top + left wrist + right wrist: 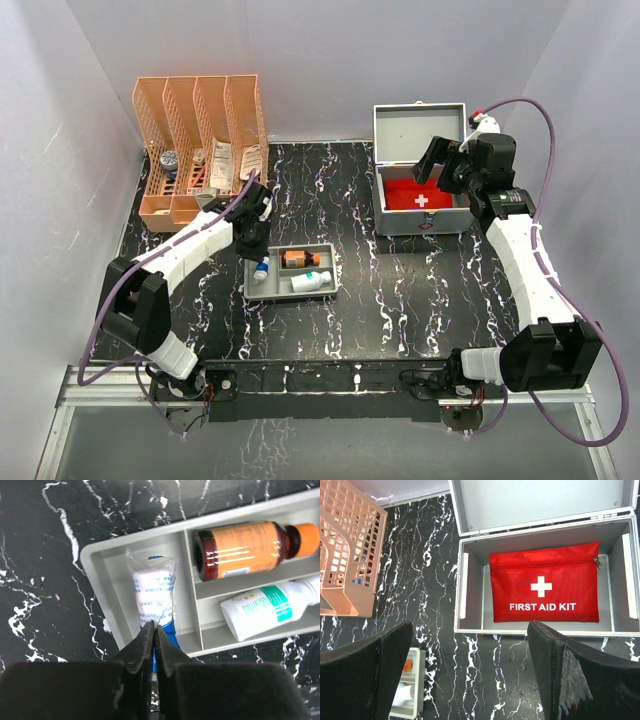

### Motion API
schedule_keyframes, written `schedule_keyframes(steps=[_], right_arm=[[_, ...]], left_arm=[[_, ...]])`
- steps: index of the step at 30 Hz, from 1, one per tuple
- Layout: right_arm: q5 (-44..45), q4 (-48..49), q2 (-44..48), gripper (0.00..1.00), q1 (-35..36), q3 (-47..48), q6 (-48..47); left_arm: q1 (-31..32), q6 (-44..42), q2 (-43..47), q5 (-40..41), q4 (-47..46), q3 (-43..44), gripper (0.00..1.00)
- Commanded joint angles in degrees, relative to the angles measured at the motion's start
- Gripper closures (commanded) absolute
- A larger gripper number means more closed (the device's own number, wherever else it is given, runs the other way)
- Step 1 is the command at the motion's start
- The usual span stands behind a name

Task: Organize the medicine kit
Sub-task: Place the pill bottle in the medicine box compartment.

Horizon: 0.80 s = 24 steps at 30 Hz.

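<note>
The medicine kit [421, 226] stands open at the back right, a silver metal case [470, 585] with its lid up. A red first aid pouch [420, 197] lies flat inside it [543, 582]. My right gripper [445, 160] hovers above the case front, open and empty [470, 630]. My left gripper [255, 250] is shut [154, 628] on the blue end of a wrapped bandage roll [154, 587]. The roll hangs over the left compartment of the grey tray [100, 580].
The grey tray [335, 272] at mid-table holds an orange bottle [250, 550] and a white bottle with a green label [265, 607]. An orange slotted file organizer [200, 140] with small items stands at the back left [347, 545]. White walls enclose the table.
</note>
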<state>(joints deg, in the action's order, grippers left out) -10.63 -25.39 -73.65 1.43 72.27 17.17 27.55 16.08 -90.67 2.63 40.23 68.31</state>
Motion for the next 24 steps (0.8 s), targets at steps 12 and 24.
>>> schedule_keyframes(steps=[12, 24], right_arm=[[-1.0, -1.1, -1.6, 0.02, -0.2, 6.1, -0.1], [-1.6, -0.1, -0.6, 0.02, -0.2, 4.1, -0.2]], left_arm=[[0.0, 7.8, 0.3, 6.3, -6.2, -3.9, 1.00], [0.2, 4.7, 1.0, 4.3, -1.9, -5.3, 0.90]])
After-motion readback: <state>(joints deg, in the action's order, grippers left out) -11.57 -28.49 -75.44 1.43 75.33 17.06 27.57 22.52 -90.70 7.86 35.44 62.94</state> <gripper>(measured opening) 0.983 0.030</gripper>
